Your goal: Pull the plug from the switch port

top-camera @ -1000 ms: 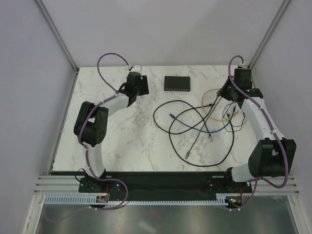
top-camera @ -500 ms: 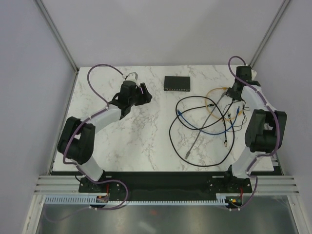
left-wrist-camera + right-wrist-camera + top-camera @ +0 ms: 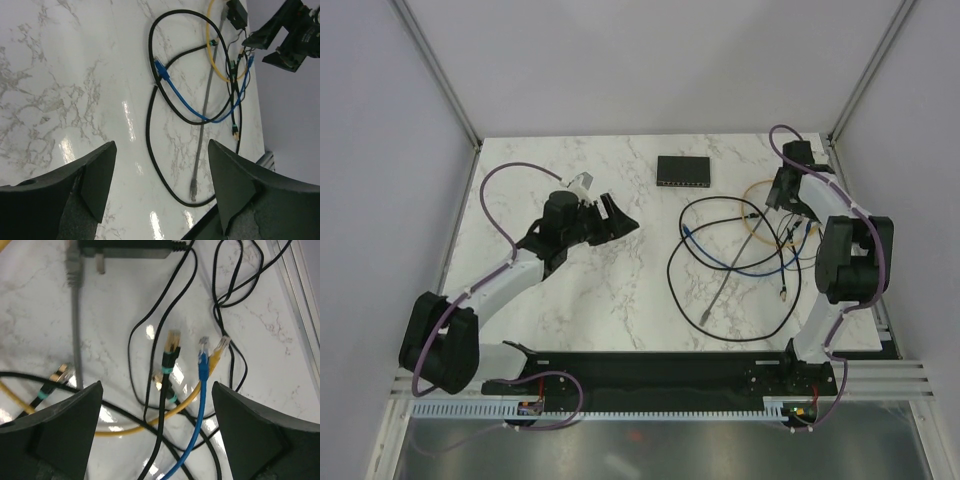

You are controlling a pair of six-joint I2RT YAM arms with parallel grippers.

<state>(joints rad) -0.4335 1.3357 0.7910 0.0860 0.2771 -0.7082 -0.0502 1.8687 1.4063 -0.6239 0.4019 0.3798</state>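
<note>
- Marble-patterned desk [image 3: 590, 300], set between plain grey walls, carries one switch [image 3: 683, 171] at its far middle. The switch's long axis runs left to right, with the port row on the near long side.
- Left end effector [image 3: 617, 215] hovers over bare desk, and the switch lies ahead of it and to its right. Its fingers [image 3: 95, 180] are spread wide with nothing between them.
- Right end effector [image 3: 782, 192] hangs over the cable tangle, and the switch lies to its left and slightly farther back. Its fingers [image 3: 60, 435] are also spread wide and hold nothing.
- Judged from the top view, the left one is a little nearer the switch, by a slim margin.
- No cable appears to reach the port row, so the pull looks done, though the ports are too small to be sure.
- Counted: two arms, one switch, one small black block [image 3: 130, 247], one grey cable [image 3: 207, 100], one blue cable [image 3: 162, 72] and one yellow cable [image 3: 120, 431]. The black cables are too tangled to count.
</note>
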